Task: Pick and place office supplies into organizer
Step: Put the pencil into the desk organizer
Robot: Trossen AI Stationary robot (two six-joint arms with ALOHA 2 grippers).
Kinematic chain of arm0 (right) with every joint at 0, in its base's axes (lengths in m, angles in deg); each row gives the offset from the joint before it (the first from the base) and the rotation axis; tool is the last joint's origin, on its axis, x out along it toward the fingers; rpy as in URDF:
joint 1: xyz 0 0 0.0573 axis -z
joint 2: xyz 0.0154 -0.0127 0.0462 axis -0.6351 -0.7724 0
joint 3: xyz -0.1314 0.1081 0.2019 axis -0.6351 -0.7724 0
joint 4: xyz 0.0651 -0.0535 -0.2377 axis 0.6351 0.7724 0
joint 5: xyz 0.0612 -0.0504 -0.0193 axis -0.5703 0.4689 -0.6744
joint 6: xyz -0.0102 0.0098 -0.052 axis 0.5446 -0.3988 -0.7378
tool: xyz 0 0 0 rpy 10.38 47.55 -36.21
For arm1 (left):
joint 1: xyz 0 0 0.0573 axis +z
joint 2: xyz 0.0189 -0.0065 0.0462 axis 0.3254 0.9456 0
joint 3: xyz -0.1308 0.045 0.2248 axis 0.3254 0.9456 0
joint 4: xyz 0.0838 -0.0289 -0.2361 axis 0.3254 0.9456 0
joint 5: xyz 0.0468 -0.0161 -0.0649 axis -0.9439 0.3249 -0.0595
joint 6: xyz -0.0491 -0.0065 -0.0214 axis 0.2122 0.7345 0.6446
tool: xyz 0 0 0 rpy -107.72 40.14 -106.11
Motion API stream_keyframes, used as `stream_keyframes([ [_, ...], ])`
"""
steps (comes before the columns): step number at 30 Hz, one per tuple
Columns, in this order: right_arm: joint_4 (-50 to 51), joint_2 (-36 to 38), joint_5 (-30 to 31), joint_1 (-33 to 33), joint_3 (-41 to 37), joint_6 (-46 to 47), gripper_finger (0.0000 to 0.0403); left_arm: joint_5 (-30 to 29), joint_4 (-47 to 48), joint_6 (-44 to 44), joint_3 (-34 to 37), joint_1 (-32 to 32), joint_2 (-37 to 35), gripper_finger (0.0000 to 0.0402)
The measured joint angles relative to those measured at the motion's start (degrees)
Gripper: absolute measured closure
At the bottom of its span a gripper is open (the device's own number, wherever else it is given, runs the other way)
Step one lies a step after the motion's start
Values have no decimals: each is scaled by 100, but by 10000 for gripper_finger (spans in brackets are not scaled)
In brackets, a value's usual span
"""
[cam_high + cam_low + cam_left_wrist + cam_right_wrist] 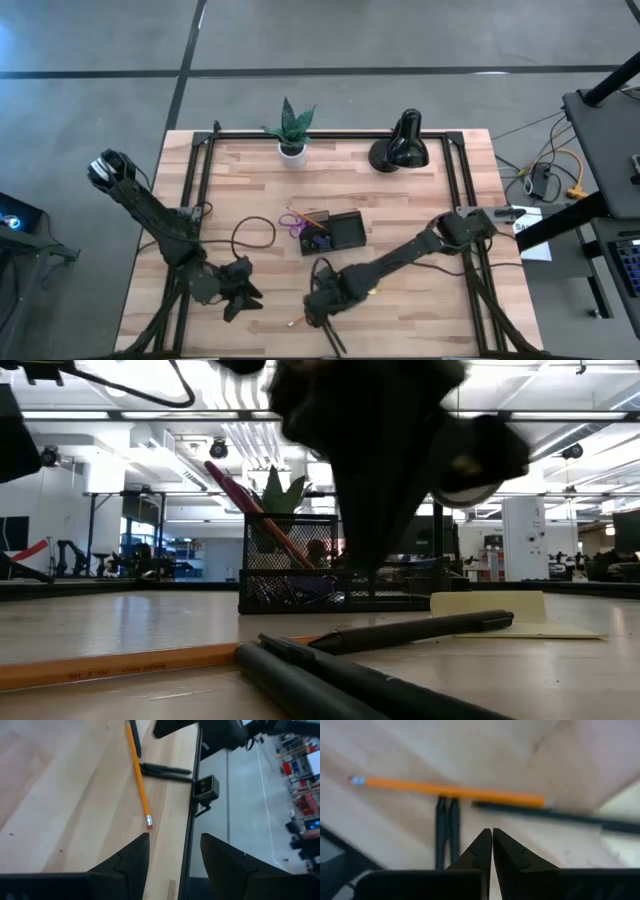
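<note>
right gripper (492,836) jaws pressed together, empty, over orange pencil (451,790) at bench 6 o'clock. spread first, straddle pencil midshaft. organizer (335,232) at centre. left gripper (174,851) spread, idle.

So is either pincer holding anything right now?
No. The right pincer is shut on nothing, above the pencil and pens. The left pincer is open and empty.

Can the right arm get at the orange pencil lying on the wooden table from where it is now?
Probably yes. The right gripper hangs just above the orange pencil, with nothing between them. Its jaws are shut, so they would have to open first, and black pens lie close against the pencil, crowding a clean grip.
</note>
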Motion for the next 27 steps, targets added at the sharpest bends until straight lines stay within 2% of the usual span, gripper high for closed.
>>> stream_keyframes([
  [6, 49, 356, 384, -169, -443, 742, 394, -11, -3, -39, -339, -142, 646, 240],
  [12, -50, 919, 557, -96, -1401, 385, 394, -122, -23, 167, -681, -150, 1198, 240],
  [15, -793, 1227, 463, -91, -2029, -93, 394, -466, -17, 549, -823, -150, 1477, 240],
  [21, -2970, 1667, 512, -117, -3249, -370, 394, -622, 84, 1192, -1091, -148, 2030, 240],
  [27, -3148, 1751, 790, -154, -3704, -445, 394, -608, 838, 1777, -1519, -148, 2375, 240],
])
